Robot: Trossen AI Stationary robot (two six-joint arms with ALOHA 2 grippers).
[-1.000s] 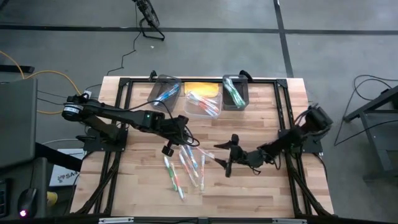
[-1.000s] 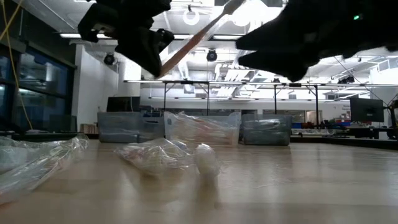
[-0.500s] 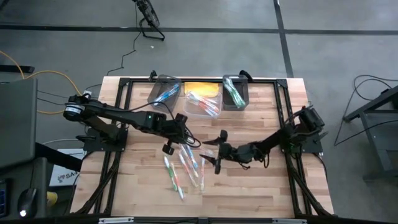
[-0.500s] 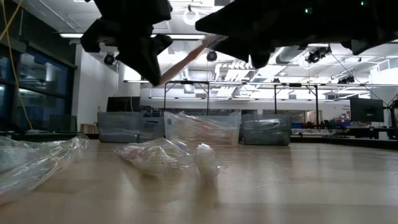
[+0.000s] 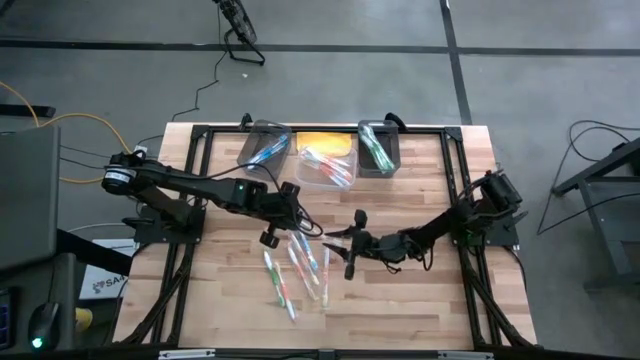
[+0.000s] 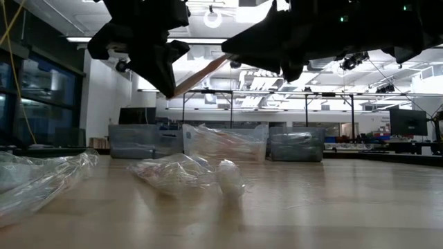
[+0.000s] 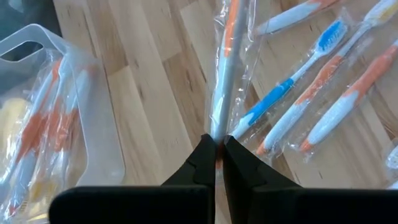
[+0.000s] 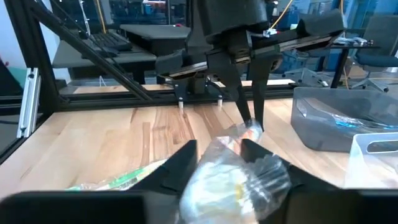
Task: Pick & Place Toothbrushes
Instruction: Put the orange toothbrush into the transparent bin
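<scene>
An orange-and-white toothbrush (image 7: 227,74) in a clear wrapper hangs above the table's middle, stretched between my two grippers (image 5: 322,235). My left gripper (image 7: 217,146) is shut on its near end. My right gripper (image 8: 217,152) reaches in level from the table's right and has the brush's other end between its fingers. In the low view the shaft (image 6: 201,72) slants up from the left gripper (image 6: 166,90) toward the right one (image 6: 239,52). Several wrapped toothbrushes (image 5: 300,265) lie flat on the wood below. My left gripper pinches the wrapped toothbrush's handle end (image 7: 216,127) between its two fingertips, slanting down from the table's left. The brush runs on from the tips at a steep angle to the fingers, up toward my right gripper, clear of the table. My right gripper has the crumpled wrapper at the brush's free end (image 8: 233,146) between its two fingers (image 8: 180,158), coming level from the table's right. That end is clear of the table.
Three bins stand along the far edge: a dark one with blue brushes (image 5: 265,145), a clear one with orange brushes (image 5: 325,165) and a dark one with green brushes (image 5: 378,148). Bare wood lies toward the near edge and at both sides.
My right gripper has moved toward the table's left, up to the toothbrush that my left gripper holds, so that the brush's free end now lies between its fingers. The toothbrush has stayed lifted.
</scene>
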